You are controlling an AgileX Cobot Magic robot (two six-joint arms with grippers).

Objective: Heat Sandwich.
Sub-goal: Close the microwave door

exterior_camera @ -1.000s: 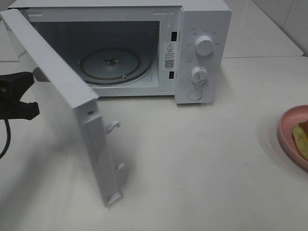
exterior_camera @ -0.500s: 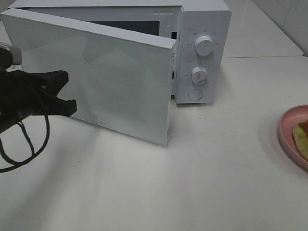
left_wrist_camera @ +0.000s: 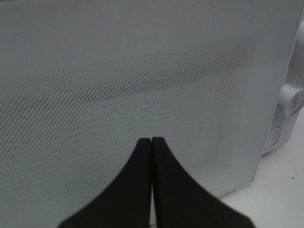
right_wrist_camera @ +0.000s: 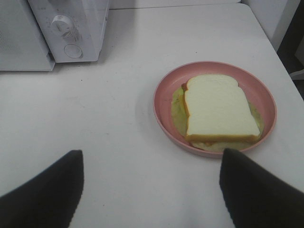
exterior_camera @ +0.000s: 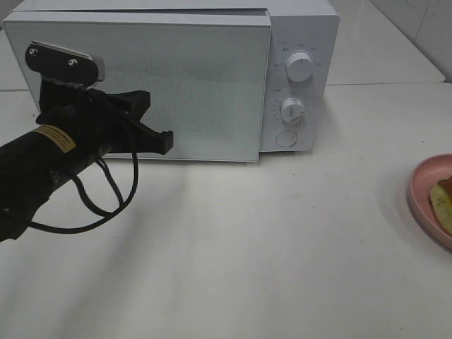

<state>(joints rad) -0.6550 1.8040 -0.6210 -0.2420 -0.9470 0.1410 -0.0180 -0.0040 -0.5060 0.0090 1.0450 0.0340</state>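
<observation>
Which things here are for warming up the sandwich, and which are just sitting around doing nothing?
For the job:
- sandwich, lying on the pink plate
- microwave, its door nearly shut
- left end effector, shut, at the door
- right end effector, open, holding nothing

Just lying about:
- nothing else that I can see; only the white table underneath

A white tabletop (exterior_camera: 282,240) meets pale wall tiles (exterior_camera: 424,28) behind.
</observation>
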